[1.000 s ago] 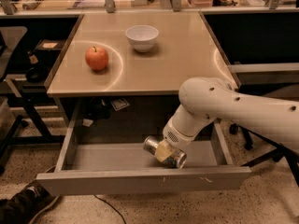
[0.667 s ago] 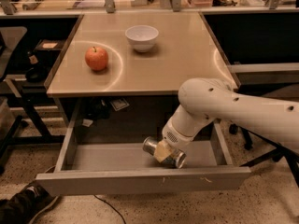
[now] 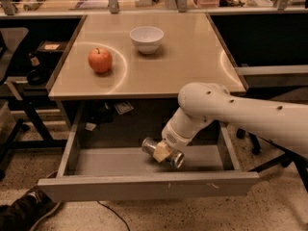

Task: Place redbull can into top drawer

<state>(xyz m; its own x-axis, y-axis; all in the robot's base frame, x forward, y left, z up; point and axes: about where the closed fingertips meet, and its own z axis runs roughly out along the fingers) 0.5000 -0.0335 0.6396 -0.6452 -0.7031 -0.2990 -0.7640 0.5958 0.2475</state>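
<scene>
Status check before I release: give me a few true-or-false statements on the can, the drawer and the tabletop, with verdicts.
1. The top drawer is pulled open. True.
2. The redbull can stands upright on the table. False: it lies sideways, clamped in the gripper.
3. The apple sits in the white bowl. False: they sit apart on the table.
4. The gripper is down inside the drawer, below the tabletop. True.
</scene>
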